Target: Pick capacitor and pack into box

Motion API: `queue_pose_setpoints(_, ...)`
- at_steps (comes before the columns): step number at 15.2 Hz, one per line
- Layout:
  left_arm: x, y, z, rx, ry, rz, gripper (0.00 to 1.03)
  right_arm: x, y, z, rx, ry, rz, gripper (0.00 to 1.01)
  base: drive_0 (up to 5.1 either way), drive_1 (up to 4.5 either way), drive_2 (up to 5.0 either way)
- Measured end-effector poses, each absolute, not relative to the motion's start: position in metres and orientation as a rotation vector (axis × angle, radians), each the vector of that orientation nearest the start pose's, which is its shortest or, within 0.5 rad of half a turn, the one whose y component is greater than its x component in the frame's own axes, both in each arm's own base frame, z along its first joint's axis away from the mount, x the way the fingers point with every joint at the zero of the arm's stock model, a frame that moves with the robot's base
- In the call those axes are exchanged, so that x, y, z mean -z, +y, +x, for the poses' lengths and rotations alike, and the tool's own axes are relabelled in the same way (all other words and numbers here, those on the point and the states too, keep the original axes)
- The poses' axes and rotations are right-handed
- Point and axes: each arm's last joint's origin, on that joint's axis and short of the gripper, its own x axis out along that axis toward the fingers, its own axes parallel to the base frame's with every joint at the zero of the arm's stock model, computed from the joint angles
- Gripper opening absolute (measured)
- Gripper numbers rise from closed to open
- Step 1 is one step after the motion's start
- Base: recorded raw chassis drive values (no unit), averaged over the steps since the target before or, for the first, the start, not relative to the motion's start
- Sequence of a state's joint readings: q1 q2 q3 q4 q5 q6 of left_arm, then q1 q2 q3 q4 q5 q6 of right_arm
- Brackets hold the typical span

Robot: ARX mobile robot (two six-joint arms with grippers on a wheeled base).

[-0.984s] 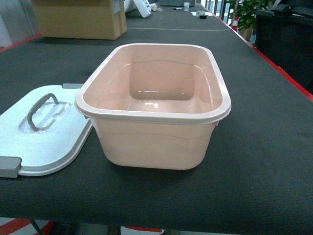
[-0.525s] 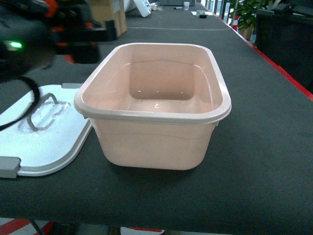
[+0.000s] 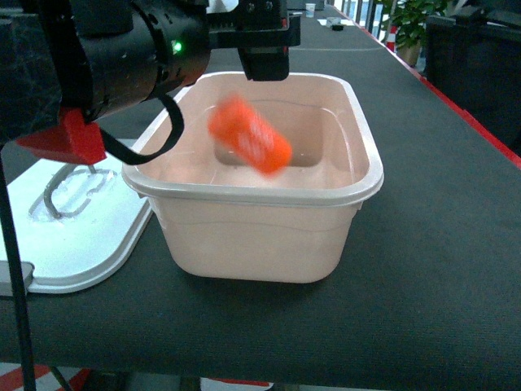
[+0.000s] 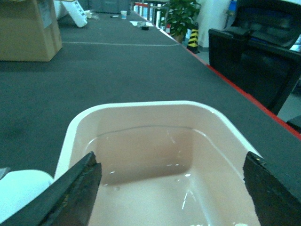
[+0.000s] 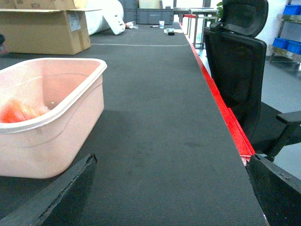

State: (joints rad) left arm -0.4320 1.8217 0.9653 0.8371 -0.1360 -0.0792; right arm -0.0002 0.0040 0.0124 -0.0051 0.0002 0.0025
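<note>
Half a second ago our left arm was only entering at the far left; now it hangs over the box's (image 3: 244, 191) far rim, and the capacitor (image 3: 249, 135), absent earlier, is in mid-air, blurred and tilted, inside the box's opening.

Nearest us, the white lid (image 3: 77, 236) lies flat on the table (image 3: 440, 269), touching the box's left side. Just beyond, the box stands open, the orange cylinder falling above its floor. Farther back, the left gripper (image 3: 264, 49) sits above the far rim, well clear of the capacitor.

We judge the release step is under way: the part is let go and dropping. Next we would wait for it to settle, lift the left arm clear, and likely see to the lid.

The left wrist view shows the left gripper's (image 4: 171, 193) fingers spread wide with nothing between them, over the box's (image 4: 141, 106) bare interior; the capacitor does not appear there. The right wrist view shows the right gripper (image 5: 171, 193) likewise spread and empty, low beside the box (image 5: 70, 117), with an orange blur (image 5: 19, 110) inside. A cardboard box (image 5: 44, 30) stands far back.
</note>
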Motion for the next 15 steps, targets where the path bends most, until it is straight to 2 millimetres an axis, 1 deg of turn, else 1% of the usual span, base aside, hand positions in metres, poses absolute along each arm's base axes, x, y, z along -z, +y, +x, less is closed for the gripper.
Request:
queue_pose_setpoints(2, -0.21, -0.151, 0.348, 0.267, 0.036, -0.061, 0.99, -0.167, 0.0, 0.097, 0.0, -0.003, 0.002, 0.98, 0.0, 0.0, 0.0)
queue_pose_setpoints(3, -0.213, -0.137, 0.335, 0.215, 0.022, -0.038, 0.97, -0.167, 0.0, 0.097, 0.0, -0.003, 0.002, 0.98, 0.0, 0.0, 0.0)
queue_pose_setpoints(5, -0.229, -0.112, 0.308, 0.151, -0.035, -0.025, 0.98, -0.167, 0.0, 0.097, 0.0, -0.003, 0.002, 0.98, 0.0, 0.0, 0.0)
queue_pose_setpoints(6, -0.236, -0.077, 0.274, 0.062, -0.091, -0.027, 0.98, -0.167, 0.0, 0.097, 0.0, -0.003, 0.002, 0.98, 0.0, 0.0, 0.0)
queue_pose_setpoints(7, -0.223, -0.043, 0.244, -0.04, -0.073, -0.011, 0.98, -0.167, 0.0, 0.097, 0.0, -0.003, 0.002, 0.98, 0.0, 0.0, 0.0)
queue_pose_setpoints(8, -0.205, -0.002, 0.273, -0.148, -0.014, 0.027, 0.98, -0.167, 0.0, 0.097, 0.0, -0.003, 0.002, 0.98, 0.0, 0.0, 0.0)
queue_pose_setpoints(9, -0.174, 0.032, 0.331, -0.146, 0.054, 0.038, 0.98, -0.167, 0.0, 0.097, 0.0, -0.003, 0.002, 0.98, 0.0, 0.0, 0.0)
queue_pose_setpoints(10, -0.161, 0.037, 0.349, -0.137, 0.088, 0.05, 0.98, -0.167, 0.0, 0.097, 0.0, -0.003, 0.002, 0.98, 0.0, 0.0, 0.0)
queue_pose_setpoints(11, -0.143, 0.037, 0.365, -0.102, 0.169, 0.049, 0.98, -0.167, 0.0, 0.097, 0.0, -0.003, 0.002, 0.98, 0.0, 0.0, 0.0)
queue_pose_setpoints(12, -0.129, 0.038, 0.376, -0.094, 0.212, 0.051, 0.98, -0.167, 0.0, 0.097, 0.0, -0.003, 0.002, 0.98, 0.0, 0.0, 0.0)
queue_pose_setpoints(15, -0.115, 0.039, 0.389, -0.086, 0.243, 0.064, 0.98, -0.167, 0.0, 0.097, 0.0, -0.003, 0.002, 0.98, 0.0, 0.0, 0.0)
